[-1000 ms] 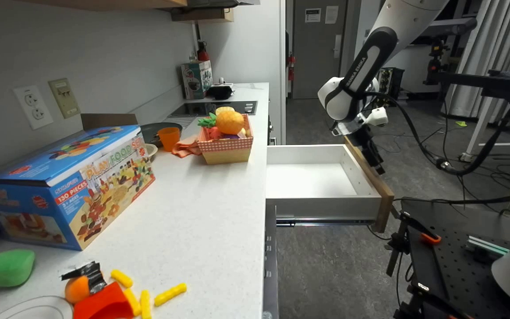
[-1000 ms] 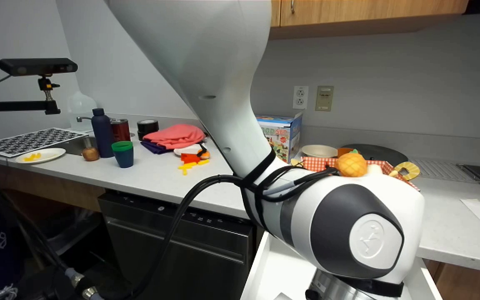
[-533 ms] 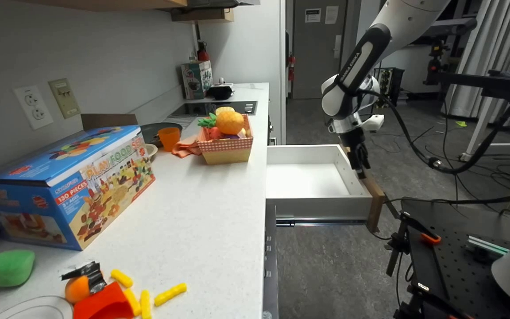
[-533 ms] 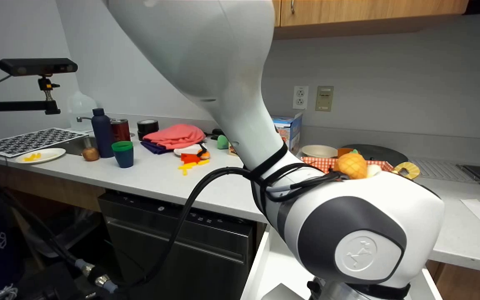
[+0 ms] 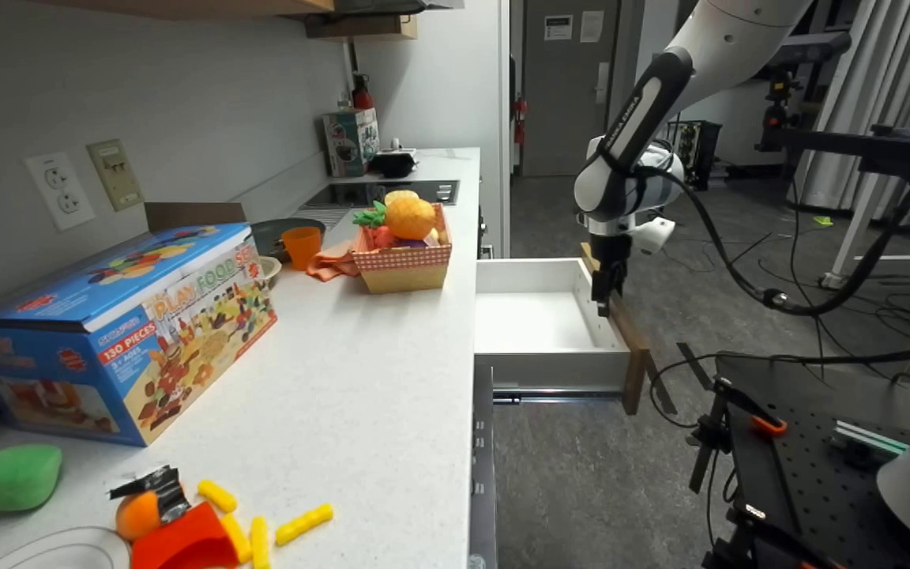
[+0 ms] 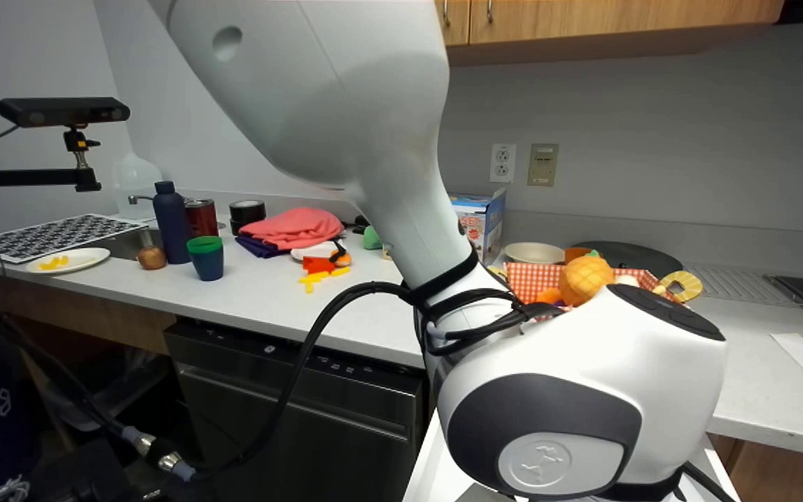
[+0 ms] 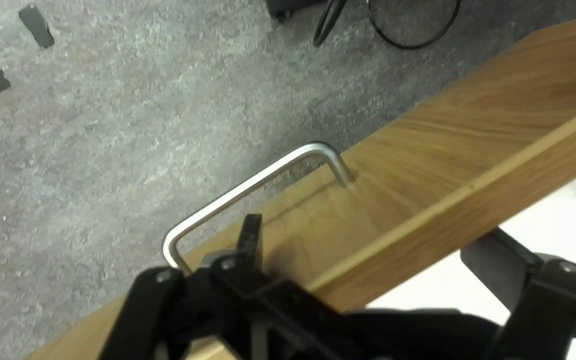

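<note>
Drawer front [image 7: 398,190] stands between the spread fingers [image 7: 498,267] of the gripper [image 7: 365,237], one on its outer side, the other on its inner side; nothing looks pinched. Behind that front, the drawer [image 5: 554,371] reaches out from under the counter [image 5: 376,379]. Working the drawer by its front seems the step in hand, and the next move probably calls for steady force square to the front, with the fingers clear of the handle [image 7: 240,193]. Whether either finger touches the front is hard to tell, and the gripper covers the handle's nearer end. In an exterior view, the arm [image 6: 429,244] hides much of the drawer, with the gripper out of sight.
</note>
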### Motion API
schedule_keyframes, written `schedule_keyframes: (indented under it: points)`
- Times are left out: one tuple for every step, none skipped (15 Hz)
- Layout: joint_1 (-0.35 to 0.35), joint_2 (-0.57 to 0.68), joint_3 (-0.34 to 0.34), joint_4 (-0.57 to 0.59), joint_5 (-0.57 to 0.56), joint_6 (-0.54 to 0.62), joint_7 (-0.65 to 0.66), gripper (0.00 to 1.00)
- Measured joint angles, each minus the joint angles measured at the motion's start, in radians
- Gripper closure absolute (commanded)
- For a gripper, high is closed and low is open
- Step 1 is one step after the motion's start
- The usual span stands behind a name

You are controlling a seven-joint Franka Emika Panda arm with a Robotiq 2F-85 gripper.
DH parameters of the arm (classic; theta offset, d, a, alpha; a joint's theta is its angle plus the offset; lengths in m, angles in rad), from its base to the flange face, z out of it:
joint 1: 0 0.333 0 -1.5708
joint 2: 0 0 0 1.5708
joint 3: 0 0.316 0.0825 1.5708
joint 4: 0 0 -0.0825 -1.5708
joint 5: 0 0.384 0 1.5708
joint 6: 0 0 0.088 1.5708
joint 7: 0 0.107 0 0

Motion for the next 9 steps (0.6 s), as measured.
schedule_keyframes:
  points:
    - [-0.013,-0.001,0.020,-0.010,0.023,0.053,-0.024,0.00]
    - [-0.031,-0.001,0.046,-0.020,0.053,0.104,-0.055,0.00]
    - [-0.053,-0.001,0.076,-0.030,0.084,0.150,-0.087,0.00]
    - [-0.080,0.000,0.113,-0.040,0.120,0.200,-0.127,0.00]
    - [-0.103,0.003,0.151,-0.038,0.148,0.229,-0.151,0.00]
    - [-0.125,0.005,0.193,-0.028,0.171,0.246,-0.167,0.00]
    - [-0.145,0.006,0.239,-0.013,0.198,0.262,-0.185,0.00]
    - [-0.164,0.006,0.287,0.003,0.228,0.275,-0.203,0.00]
    - [-0.187,0.005,0.338,0.020,0.264,0.285,-0.228,0.00]
